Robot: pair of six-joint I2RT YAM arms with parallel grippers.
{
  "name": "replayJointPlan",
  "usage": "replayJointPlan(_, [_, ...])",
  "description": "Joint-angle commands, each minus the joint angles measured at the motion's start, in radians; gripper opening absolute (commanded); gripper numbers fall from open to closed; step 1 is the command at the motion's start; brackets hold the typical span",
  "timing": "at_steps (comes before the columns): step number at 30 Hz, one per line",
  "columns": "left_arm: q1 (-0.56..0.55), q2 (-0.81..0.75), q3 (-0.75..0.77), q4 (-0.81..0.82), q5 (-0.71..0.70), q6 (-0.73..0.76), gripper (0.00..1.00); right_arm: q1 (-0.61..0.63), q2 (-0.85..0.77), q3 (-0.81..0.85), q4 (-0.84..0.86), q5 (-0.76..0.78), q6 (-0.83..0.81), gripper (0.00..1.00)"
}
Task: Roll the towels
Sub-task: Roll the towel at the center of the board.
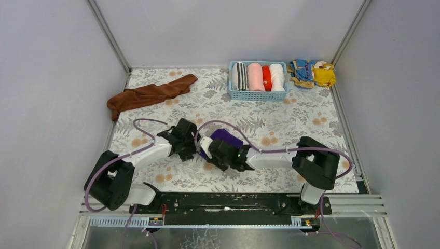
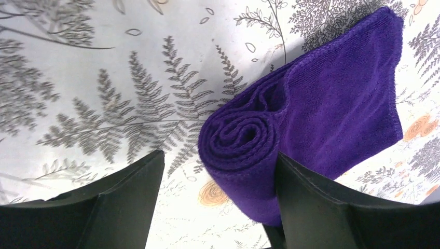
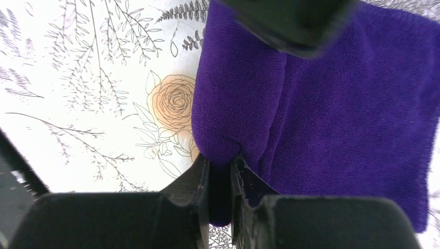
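Observation:
The purple towel [image 1: 227, 137] lies mid-table, partly rolled from its near end, the rest flat [image 2: 337, 98]. In the left wrist view its spiral end [image 2: 241, 137] faces the camera. My left gripper [image 2: 218, 161] is open astride that end; one finger [image 2: 311, 197] rests against the roll, the other [image 2: 129, 192] stands off over bare table. My right gripper [image 3: 220, 158] is shut on the roll's other end [image 3: 233, 104], cloth pinched between its fingers. In the top view both grippers [image 1: 193, 145] [image 1: 215, 150] meet at the towel. The rust-brown towel [image 1: 150, 95] lies crumpled at the back left, untouched.
A blue basket [image 1: 258, 96] at the back holds several rolled towels. A yellow-and-blue patterned cloth [image 1: 313, 72] lies to its right by the wall. Grey walls close in the floral table [image 1: 290, 122] on three sides.

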Motion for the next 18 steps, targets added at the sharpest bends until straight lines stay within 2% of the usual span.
replayJointPlan(1, [0.020,-0.104,-0.006,-0.131,-0.086,0.006,0.78,-0.102,0.018,-0.030,-0.049,-0.432,0.140,0.11])
replayJointPlan(4, [0.035,-0.172,-0.005,-0.173,-0.105,0.002,0.85,-0.161,-0.002,-0.059,-0.003,-0.588,0.220,0.11])
replayJointPlan(8, [0.035,-0.218,0.004,-0.215,-0.113,0.002,0.91,-0.240,-0.007,-0.135,0.161,-0.763,0.384,0.11])
replayJointPlan(12, [0.033,-0.238,-0.012,-0.208,-0.072,-0.002,0.91,-0.307,0.027,-0.205,0.330,-0.902,0.534,0.11])
replayJointPlan(18, [-0.014,-0.203,-0.019,-0.125,-0.001,-0.033,0.89,-0.393,0.100,-0.333,0.601,-0.994,0.735,0.12])
